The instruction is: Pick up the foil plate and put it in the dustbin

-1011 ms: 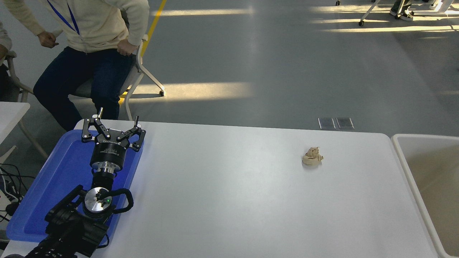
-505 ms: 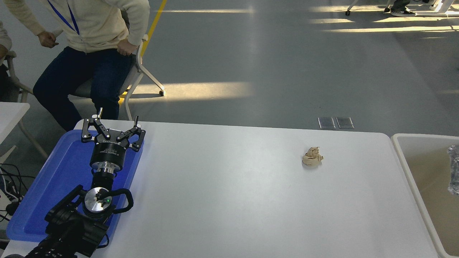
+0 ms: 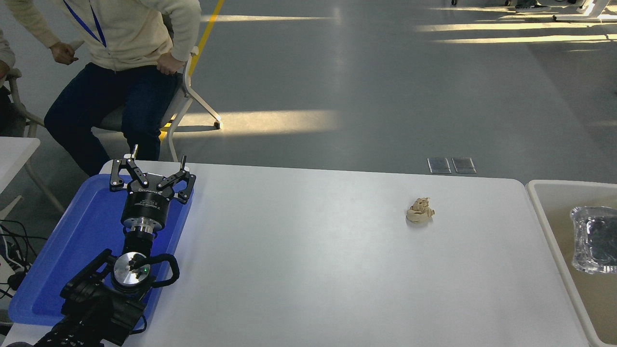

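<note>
at the far left of the white table [image 3: 308, 270] lies a flat blue tray [image 3: 72, 250], with nothing loose visible in it; the left gripper [image 3: 150, 174] hovers over the tray's far end, its fingers spread apart and holding nothing; beyond the table's far left corner a person [image 3: 115, 62] sits on a chair; right of the table's middle, towards its far edge, a small tan crumpled lump [image 3: 420, 211] sits alone on the bare top; just past the table's right edge stands the dustbin [image 3: 544, 212], beige with a pale thick rim; the foil plate [image 3: 594, 238] shows within the bin's opening, shiny and wrinkled with a darker centre, cut by the picture's right edge; whether it rests on the bin floor or is in the air i cannot tell; the right gripper is out of view, so its fingers cannot be judged; as i judge it, the task is nearly done, the plate being in the bin's opening but most likely still gripped; its release and the right arm's withdrawal are left.
</note>
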